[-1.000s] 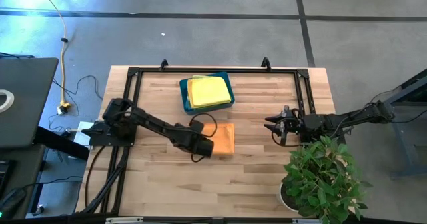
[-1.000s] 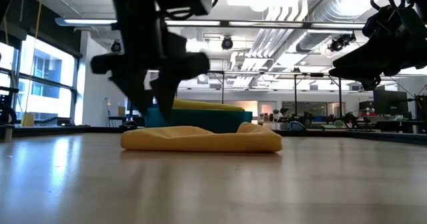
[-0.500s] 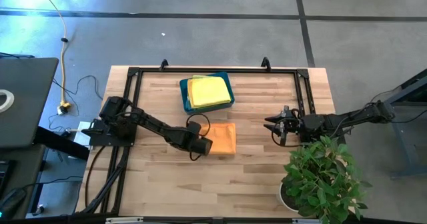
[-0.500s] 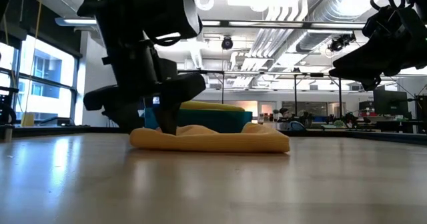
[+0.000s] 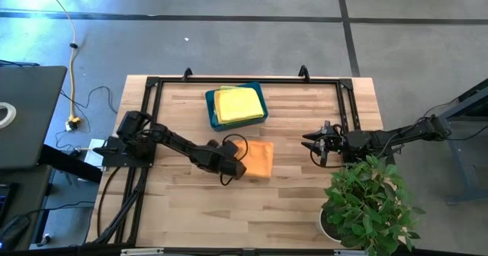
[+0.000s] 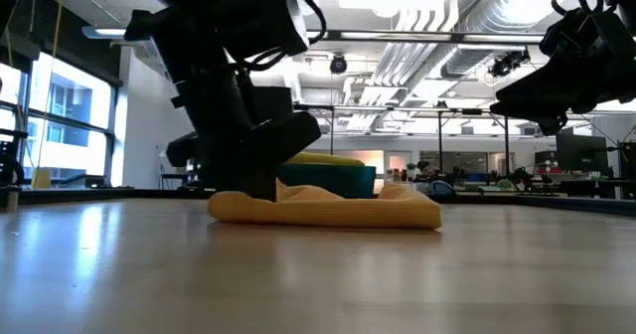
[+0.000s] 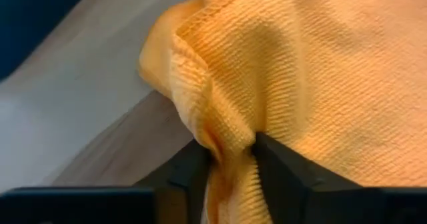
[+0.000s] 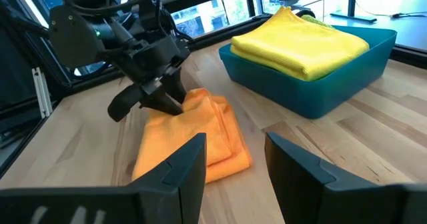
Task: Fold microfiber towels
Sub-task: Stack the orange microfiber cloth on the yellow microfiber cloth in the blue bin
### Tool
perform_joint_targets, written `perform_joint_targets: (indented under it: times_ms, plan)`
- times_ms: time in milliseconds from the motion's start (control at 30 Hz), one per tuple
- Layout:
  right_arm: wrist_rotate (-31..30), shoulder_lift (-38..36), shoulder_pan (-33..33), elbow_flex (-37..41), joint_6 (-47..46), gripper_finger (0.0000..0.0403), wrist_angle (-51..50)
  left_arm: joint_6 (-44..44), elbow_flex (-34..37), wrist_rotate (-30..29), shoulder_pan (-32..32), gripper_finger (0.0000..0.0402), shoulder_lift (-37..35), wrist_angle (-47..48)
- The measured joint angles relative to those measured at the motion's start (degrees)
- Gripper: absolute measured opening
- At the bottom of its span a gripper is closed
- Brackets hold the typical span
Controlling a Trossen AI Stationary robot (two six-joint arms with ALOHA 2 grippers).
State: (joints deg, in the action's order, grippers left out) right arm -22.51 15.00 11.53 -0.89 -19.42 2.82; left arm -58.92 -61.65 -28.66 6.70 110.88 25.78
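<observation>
High view: wooden table [image 5: 191, 203] w/ a black frame along its edges. Orange towel [image 5: 258, 158], folded, lies near table centre, just in front of the teal bin [image 5: 261, 97], which holds a stack of folded yellow towels [image 5: 235, 104]. Left end effector [image 5: 238, 163] sits low at the orange towel's left edge. Left wrist view: both fingers [image 7: 280, 167] pressed together on a bunched fold of the orange towel [image 7: 300, 71], cloth pinched between them, edge lifted off the table [image 7: 87, 117]. Low view: left end effector [image 6: 266, 180] down at the table surface, touching the towel [image 6: 338, 210]; bin [image 6: 333, 180] behind it. Right end effector [image 5: 316, 148] hovers above the table's right side, well apart from the towel, beside the potted plant [image 5: 370, 203]. Right wrist view: its fingers [image 8: 183, 167] stand apart, nothing between them; orange towel [image 8: 200, 141], left end effector [image 8: 160, 94] and bin [image 8: 313, 77] w/ yellow towels [image 8: 300, 44] lie ahead.
</observation>
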Motion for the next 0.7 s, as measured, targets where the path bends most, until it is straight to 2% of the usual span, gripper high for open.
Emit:
perform_joint_targets:
  times_ms: [200, 267, 500, 700]
  plan:
    - [0.0, 0.0, 0.0, 0.0, 0.0, 0.0146, 0.0, 7.1, -0.1, 0.1, 0.0, 0.0027, 0.1, -4.2]
    - [0.0, 0.0, 0.0, 0.0, 0.0, 0.0146, 0.0, 9.1, -1.2, 0.7, -0.4, 0.0010, 0.1, -3.9]
    - [0.0, 0.0, 0.0, 0.0, 0.0, 0.0146, 0.0, 20.9, -9.2, 4.7, -3.5, 0.0016, 0.1, -4.1]
    - [0.0, 0.0, 0.0, 0.0, 0.0, 0.0146, 0.0, 30.3, -18.3, 4.5, -8.4, 0.0008, 0.0, -4.2]
